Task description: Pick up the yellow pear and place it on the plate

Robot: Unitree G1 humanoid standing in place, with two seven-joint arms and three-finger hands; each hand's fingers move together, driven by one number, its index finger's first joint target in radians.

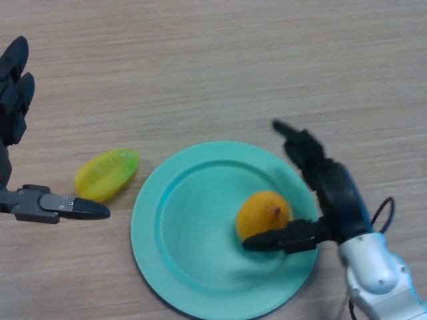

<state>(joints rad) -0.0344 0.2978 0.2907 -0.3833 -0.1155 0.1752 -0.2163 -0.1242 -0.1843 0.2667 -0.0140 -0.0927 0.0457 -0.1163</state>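
Observation:
The yellow-orange pear (263,213) lies on the teal plate (187,227), right of the plate's middle. My right hand (337,197) is at the plate's right rim and is open. Its fingers (300,145) stretch straight up and to the left, past the pear and clear of it. Its thumb (283,239) reaches left under the pear's lower edge and looks to be touching it. My left hand (15,93) is at the far left edge, open and holding nothing, with its thumb (60,207) pointing right along the table.
A ribbed yellow-green fruit (107,175) lies on the wooden table (213,67) just left of the plate, close above my left thumb.

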